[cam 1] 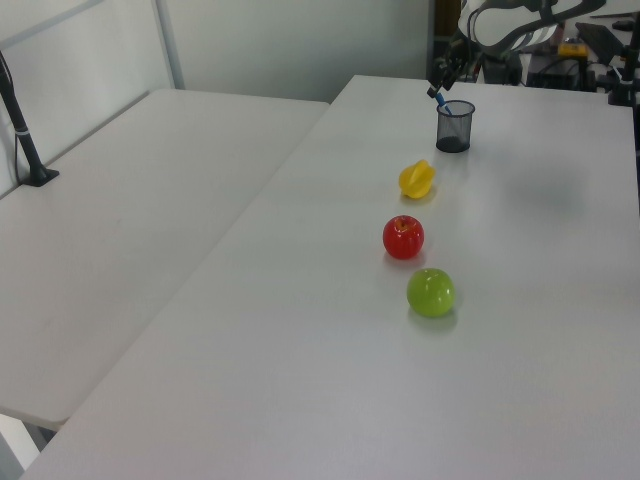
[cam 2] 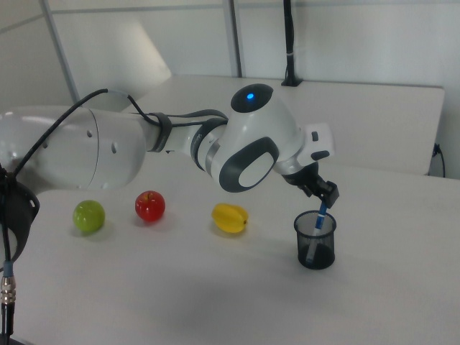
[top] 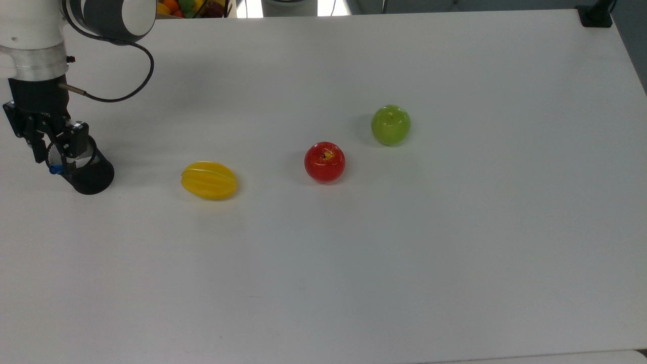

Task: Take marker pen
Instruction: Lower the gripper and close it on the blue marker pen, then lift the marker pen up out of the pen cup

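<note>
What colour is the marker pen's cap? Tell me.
Blue. The marker pen stands in the black cup; the right view shows it best.

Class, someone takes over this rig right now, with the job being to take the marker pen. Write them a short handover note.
Gripper: poised just above the cup, around the pen's blue cap; whether it has closed cannot be told.
Pen: standing tilted inside the black mesh cup, cap above the rim.
Nearby: yellow fruit, red apple, green apple in a row on the table.
Done: gripper lined up at the cap.
Left: confirm the grip, lift the pen out.
</note>
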You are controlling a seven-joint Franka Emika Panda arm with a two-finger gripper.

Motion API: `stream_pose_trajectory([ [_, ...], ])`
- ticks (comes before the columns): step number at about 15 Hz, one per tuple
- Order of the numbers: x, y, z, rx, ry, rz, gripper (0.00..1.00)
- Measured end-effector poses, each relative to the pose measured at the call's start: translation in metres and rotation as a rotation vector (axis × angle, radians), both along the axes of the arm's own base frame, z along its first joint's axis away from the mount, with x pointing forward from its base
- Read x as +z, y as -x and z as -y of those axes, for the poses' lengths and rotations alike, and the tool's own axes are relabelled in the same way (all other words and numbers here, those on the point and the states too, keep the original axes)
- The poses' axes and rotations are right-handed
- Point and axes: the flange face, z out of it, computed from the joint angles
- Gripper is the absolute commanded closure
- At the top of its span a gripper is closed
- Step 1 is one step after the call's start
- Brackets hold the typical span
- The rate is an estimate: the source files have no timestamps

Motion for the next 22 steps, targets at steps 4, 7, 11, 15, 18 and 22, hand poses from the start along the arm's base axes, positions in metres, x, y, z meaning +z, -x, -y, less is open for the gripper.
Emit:
stream_pose_trajectory([
  [4, -0.013, -0.002, 0.0, 0.013, 0.0, -0.018, 0.54],
  [7, -0.011, -0.004, 0.001, 0.015, 0.004, -0.011, 0.62],
  [11, -0.012, -0.013, 0.004, 0.018, 0.01, 0.001, 0.69],
  [15, -0.014, -0.016, 0.005, 0.02, 0.012, 0.002, 0.88],
  [18, -0.012, -0.016, 0.006, 0.03, 0.019, 0.004, 0.95],
  [22, -0.01, -0.017, 0.006, 0.032, 0.022, 0.007, 0.96],
])
